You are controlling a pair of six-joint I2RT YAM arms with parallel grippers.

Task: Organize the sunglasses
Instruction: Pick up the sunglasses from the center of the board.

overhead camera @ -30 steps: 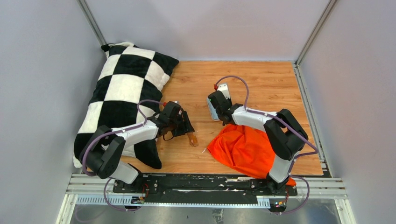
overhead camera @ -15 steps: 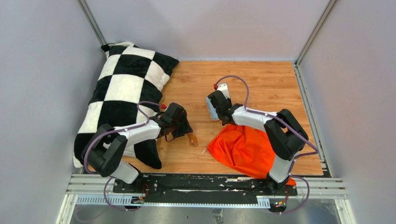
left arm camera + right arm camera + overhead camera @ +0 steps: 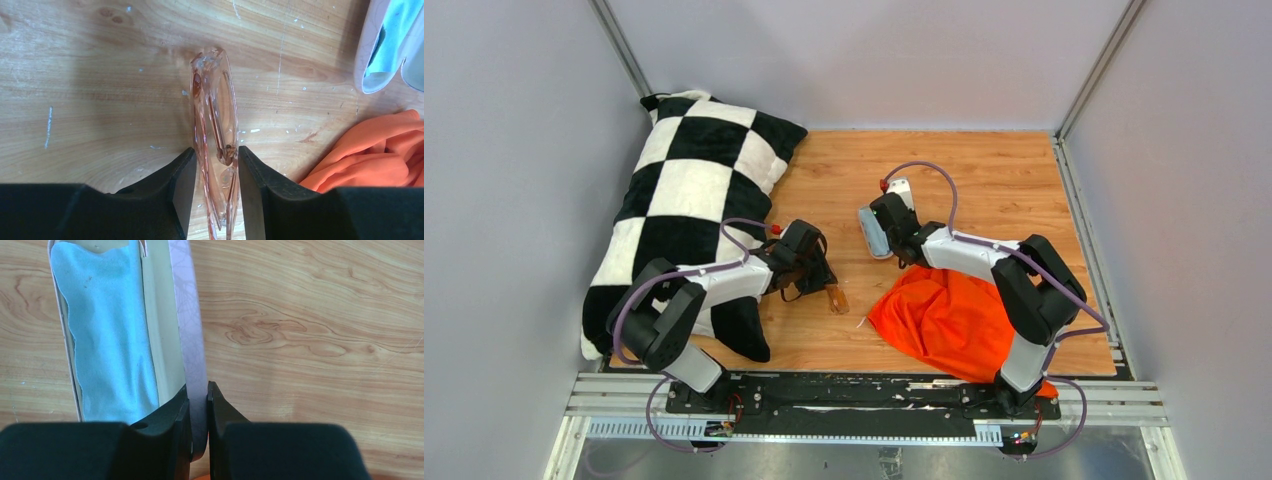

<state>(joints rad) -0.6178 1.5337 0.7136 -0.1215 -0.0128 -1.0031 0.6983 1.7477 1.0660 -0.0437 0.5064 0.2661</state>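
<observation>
Sunglasses (image 3: 212,100) extend lengthwise straight out from left tool (image 3: 215,155).

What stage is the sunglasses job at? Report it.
Done: the pale pink case lies open, blue cloth inside, its wall pinched by the right claw. Under way: the left claw is closing on the folded sunglasses, apart from the case. Left: sunglasses into case, case closed.

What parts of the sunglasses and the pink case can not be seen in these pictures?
Top view: the left gripper covers the sunglasses except one end.
Left wrist: their near end runs off the bottom edge.
Right wrist: the top edge cuts off the case; the right gripper hides its near end.
</observation>
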